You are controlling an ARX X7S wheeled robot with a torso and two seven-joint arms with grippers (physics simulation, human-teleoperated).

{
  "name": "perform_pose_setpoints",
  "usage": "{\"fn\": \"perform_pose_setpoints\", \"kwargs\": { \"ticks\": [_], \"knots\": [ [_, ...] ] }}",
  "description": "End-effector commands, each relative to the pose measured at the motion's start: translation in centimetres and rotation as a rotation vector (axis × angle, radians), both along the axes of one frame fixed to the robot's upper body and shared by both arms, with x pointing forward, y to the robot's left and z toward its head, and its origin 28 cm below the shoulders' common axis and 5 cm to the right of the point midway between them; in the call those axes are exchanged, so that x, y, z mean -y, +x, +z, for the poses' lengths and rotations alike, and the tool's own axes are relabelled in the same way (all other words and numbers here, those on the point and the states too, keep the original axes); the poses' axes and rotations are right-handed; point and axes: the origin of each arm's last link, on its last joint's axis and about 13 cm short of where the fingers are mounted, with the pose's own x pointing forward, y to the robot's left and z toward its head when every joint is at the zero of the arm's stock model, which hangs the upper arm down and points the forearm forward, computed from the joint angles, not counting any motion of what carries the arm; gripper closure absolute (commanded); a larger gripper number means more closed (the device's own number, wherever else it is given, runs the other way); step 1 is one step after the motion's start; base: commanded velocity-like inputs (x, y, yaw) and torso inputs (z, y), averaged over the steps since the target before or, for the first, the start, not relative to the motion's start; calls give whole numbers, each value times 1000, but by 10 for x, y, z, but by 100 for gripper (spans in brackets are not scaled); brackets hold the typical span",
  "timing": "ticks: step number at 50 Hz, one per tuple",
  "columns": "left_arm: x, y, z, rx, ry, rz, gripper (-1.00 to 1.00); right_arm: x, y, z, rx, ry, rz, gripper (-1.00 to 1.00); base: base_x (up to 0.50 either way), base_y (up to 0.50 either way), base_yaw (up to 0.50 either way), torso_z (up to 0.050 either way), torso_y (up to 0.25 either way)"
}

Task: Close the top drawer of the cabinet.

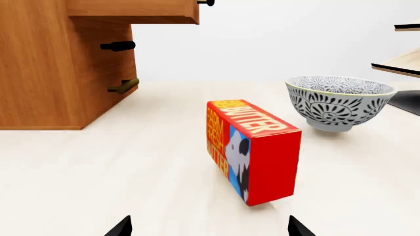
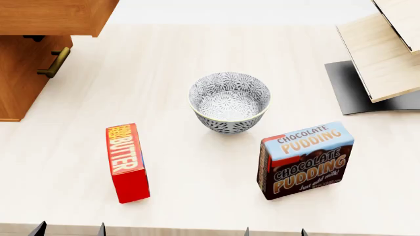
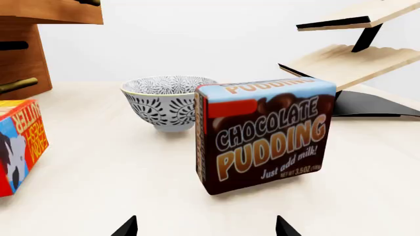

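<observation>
The orange-brown cabinet (image 2: 19, 83) stands at the table's far left. Its top drawer (image 2: 56, 17) is pulled out and overhangs the table. In the left wrist view the drawer (image 1: 135, 11) juts out above the cabinet body (image 1: 52, 73), with its handle end at the top edge. A lower brass bar handle (image 2: 54, 63) shows below it. My left gripper (image 2: 69, 230) is open and empty at the near table edge, in front of the butter box. My right gripper (image 2: 276, 232) is open and empty, in front of the pudding box. Both are far from the drawer.
A red butter box (image 2: 127, 162) stands near the front left. A patterned bowl (image 2: 229, 102) sits mid-table. A chocolate pudding box (image 2: 305, 160) stands front right. A pale slanted shelf (image 2: 384, 54) on a black base is at the far right.
</observation>
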Motion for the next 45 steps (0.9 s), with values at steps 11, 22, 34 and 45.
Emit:
{"fn": "perform_pose_setpoints", "kwargs": {
  "ticks": [11, 22, 34, 45],
  "knots": [
    [0, 0, 0, 3, 6, 2, -100, -1, 1, -2, -3, -5, 8, -100, 0, 0, 0, 0, 0],
    [0, -2, 1, 13, 14, 3, -100, -1, -1, 0, 14, -12, 0, -100, 0, 0, 0, 0, 0],
    [-1, -6, 19, 92, 68, 12, -100, 1, -4, 17, 75, -24, -28, -100, 0, 0, 0, 0, 0],
    [4, -17, 76, 249, 57, -41, -100, -6, -11, 69, 217, -46, 9, -100, 0, 0, 0, 0, 0]
  ]
}}
